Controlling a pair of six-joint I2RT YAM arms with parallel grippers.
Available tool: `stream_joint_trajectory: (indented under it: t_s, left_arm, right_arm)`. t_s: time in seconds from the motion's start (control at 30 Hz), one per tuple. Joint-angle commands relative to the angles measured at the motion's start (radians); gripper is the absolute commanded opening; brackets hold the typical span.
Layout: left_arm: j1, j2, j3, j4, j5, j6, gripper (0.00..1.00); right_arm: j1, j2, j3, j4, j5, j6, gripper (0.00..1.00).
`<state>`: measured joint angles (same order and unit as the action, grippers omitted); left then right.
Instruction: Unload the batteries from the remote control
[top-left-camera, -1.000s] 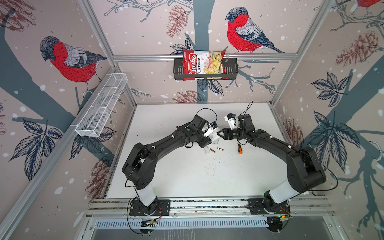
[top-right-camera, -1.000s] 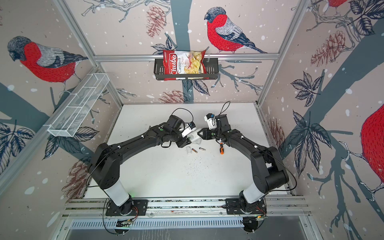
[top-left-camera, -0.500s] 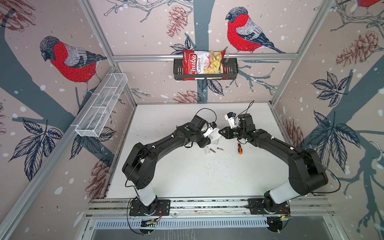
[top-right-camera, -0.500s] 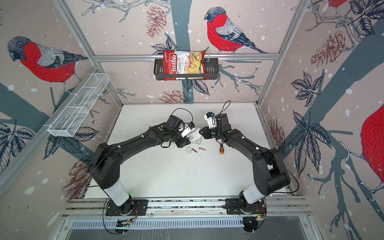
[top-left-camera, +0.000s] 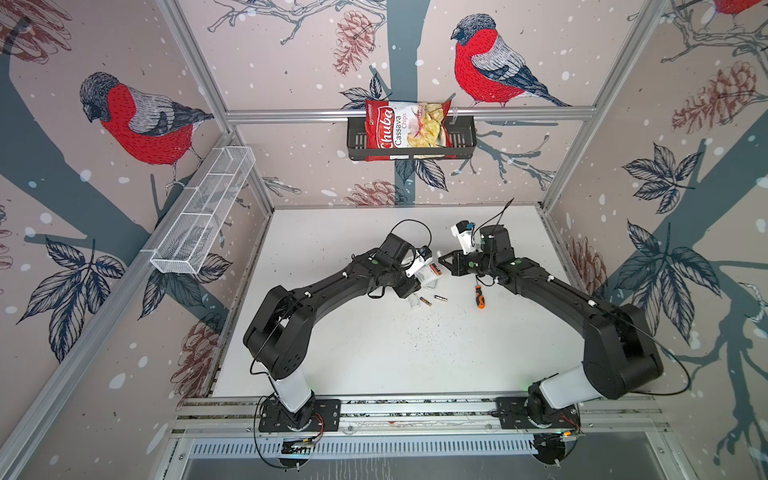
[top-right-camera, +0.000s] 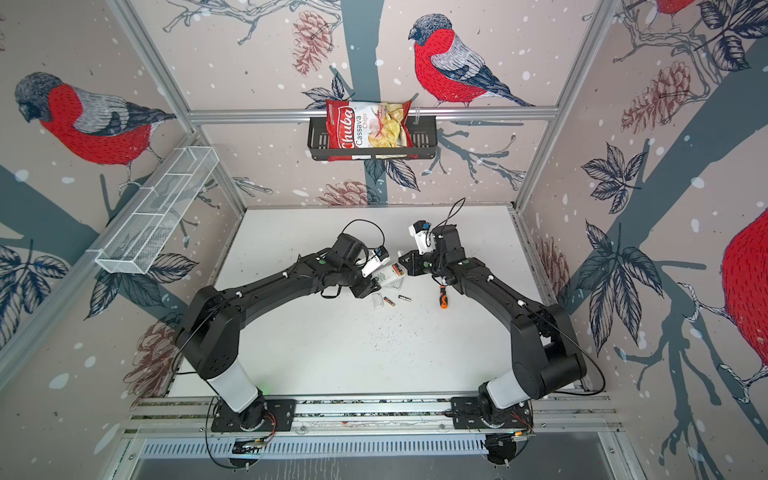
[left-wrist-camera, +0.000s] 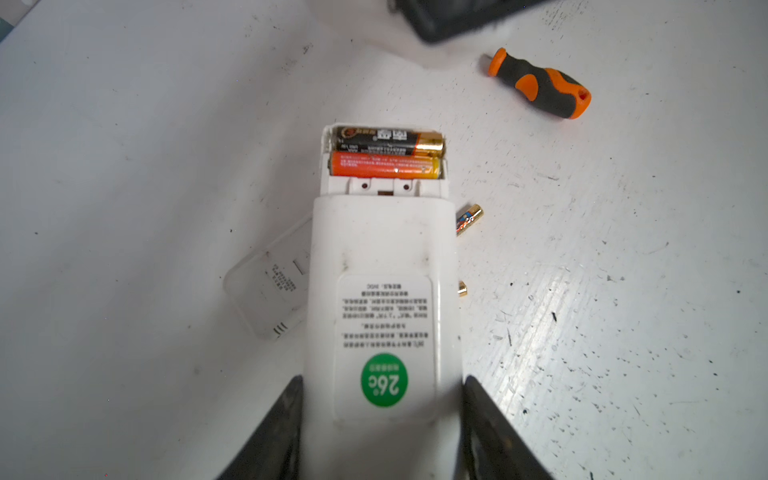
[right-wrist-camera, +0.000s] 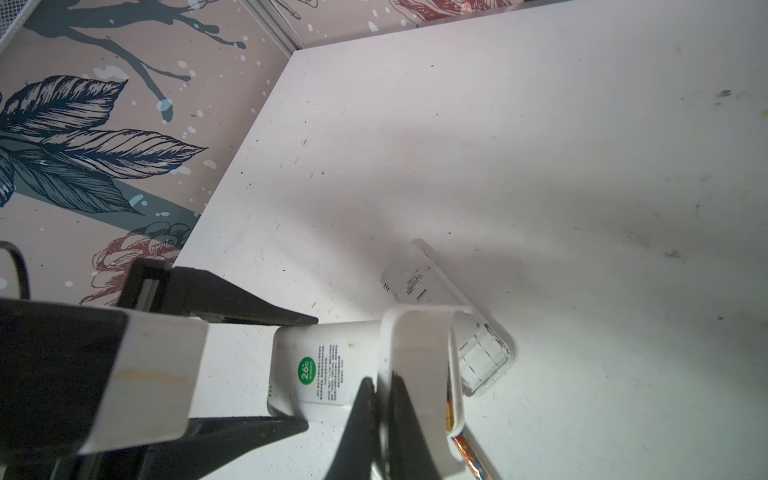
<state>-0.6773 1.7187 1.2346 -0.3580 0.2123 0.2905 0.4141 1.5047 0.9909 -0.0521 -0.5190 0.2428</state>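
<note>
Seen from overhead, two black robot arms meet near the middle of a white table (top-left-camera: 374, 353). The left gripper (left-wrist-camera: 382, 379) holds a white remote control (left-wrist-camera: 382, 257) back-side up. Its fingers (left-wrist-camera: 286, 419) are clamped on the remote's long sides at the sticker end. That grip probably serves to leave the open battery bay at the far end clear and facing upward. Two cells lie side by side in the bay: a dark battery (left-wrist-camera: 386, 141) with a gold cap and an orange battery (left-wrist-camera: 384, 165).

The right gripper (top-left-camera: 441, 258) hangs at about 2 o'clock from the remote, just beside its open end. In the right wrist view its fingertips are closed on the thin wall of a white plastic cover. Closed like this they pinch its edge, which would suit lifting it away. Whether they touch the remote cannot be told.

Two loose batteries (top-left-camera: 440, 297) rest on the table at 6 o'clock from the remote, so the job looks about half done. A see-through plastic cover (left-wrist-camera: 270, 286) lies flat beneath the raised remote. An orange-and-black screwdriver (top-left-camera: 479, 297) lies at 4 o'clock, apart from both grippers.
</note>
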Motion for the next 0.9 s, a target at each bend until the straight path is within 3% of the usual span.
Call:
stream_joint_trajectory:
  t_s: [0.0,0.3,0.73,0.87]
  left_arm:
    - [-0.008,0.000,-0.011,0.038,-0.005,-0.008,0.32]
    - [0.014,0.046,0.013,0.053,-0.049,0.009,0.31]
    - [0.052,0.347,0.381,-0.068,-0.089,0.162,0.30]
    - [0.071,0.420,0.447,-0.061,-0.085,0.194,0.30]
  right_arm:
    - [-0.012,-0.002,-0.003,0.036,0.044,0.016,0.10]
    - [-0.071,0.074,-0.046,0.045,0.196,0.054,0.10]
    - [-0.073,0.227,-0.021,0.037,0.296,0.035,0.09]
    - [-0.080,0.241,-0.026,0.041,0.310,0.029,0.16]
